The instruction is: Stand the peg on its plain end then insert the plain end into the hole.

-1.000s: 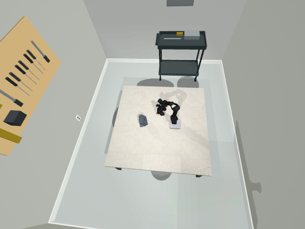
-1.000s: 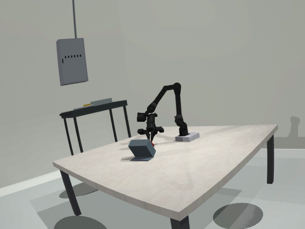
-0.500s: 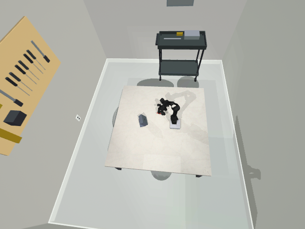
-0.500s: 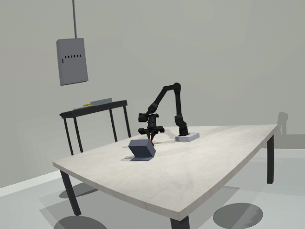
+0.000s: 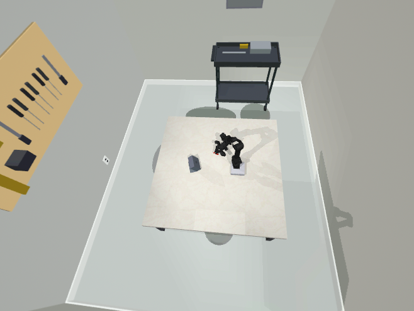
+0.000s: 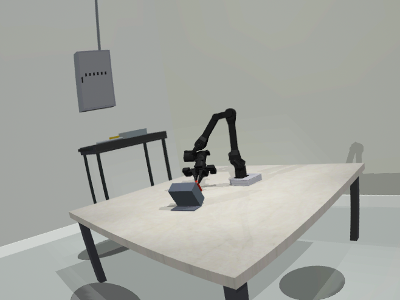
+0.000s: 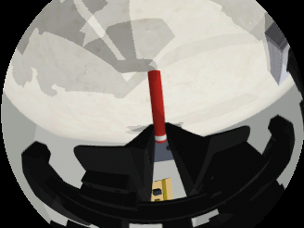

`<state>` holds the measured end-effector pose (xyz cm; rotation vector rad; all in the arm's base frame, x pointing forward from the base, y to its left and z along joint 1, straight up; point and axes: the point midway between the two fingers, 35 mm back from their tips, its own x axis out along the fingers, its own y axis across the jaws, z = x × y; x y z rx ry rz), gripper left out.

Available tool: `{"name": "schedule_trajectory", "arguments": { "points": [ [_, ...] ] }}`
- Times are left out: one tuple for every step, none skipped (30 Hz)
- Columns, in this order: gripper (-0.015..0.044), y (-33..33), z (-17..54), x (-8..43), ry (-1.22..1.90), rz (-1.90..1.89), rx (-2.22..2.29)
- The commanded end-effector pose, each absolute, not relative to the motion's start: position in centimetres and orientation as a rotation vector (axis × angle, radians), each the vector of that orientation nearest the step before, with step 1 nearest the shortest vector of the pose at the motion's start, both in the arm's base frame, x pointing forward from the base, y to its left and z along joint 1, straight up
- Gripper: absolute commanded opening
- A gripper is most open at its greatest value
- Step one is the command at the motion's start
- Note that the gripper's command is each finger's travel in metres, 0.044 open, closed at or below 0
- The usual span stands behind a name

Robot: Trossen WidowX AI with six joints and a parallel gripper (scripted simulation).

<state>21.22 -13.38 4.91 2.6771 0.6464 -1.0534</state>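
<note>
Wrist view: red peg, white band near one end.

We see soft, fairly bright light on the pale tabletop, where the black robot arm throws faint, overlapping shadows, while another arm-shaped shadow falls on the wall in the top and exterior views. We find dark oval shadows on the glossy floor, and the black arm parts lose most of their detail. In our wrist view, black corners frame a round, strongly bowed picture with somewhat jagged shadow edges, yet the red peg reads clearly.
</note>
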Motion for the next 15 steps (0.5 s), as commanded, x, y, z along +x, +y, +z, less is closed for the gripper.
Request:
{"name": "schedule_trajectory", "arguments": {
  "points": [
    [0.0049, -13.42, 4.91, 20.98, 0.657, -1.009, 2.704],
    [0.0049, -13.45, 4.91, 20.92, 0.658, -0.997, 2.709],
    [0.0049, -13.48, 4.91, 20.86, 0.66, -0.986, 2.715],
    [0.0049, -13.51, 4.91, 20.8, 0.661, -0.975, 2.721],
    [0.0049, -13.54, 4.91, 20.73, 0.663, -0.964, 2.727],
    [0.0049, -13.57, 4.91, 20.67, 0.664, -0.953, 2.732],
    [0.0049, -13.6, 4.91, 20.61, 0.666, -0.942, 2.738],
    [0.0049, -13.63, 4.91, 20.55, 0.667, -0.93, 2.743],
    [0.0049, -13.66, 4.9, 20.49, 0.669, -0.919, 2.749],
    [0.0049, -13.7, 4.9, 20.43, 0.67, -0.908, 2.754],
    [0.0049, -13.73, 4.9, 20.36, 0.672, -0.896, 2.76],
    [0.0049, -13.76, 4.89, 20.3, 0.673, -0.885, 2.765],
    [0.0049, -13.79, 4.89, 20.24, 0.675, -0.874, 2.77],
    [0.0049, -13.82, 4.88, 20.18, 0.676, -0.862, 2.776],
    [0.0049, -13.85, 4.88, 20.12, 0.677, -0.851, 2.781]
  ]
}}
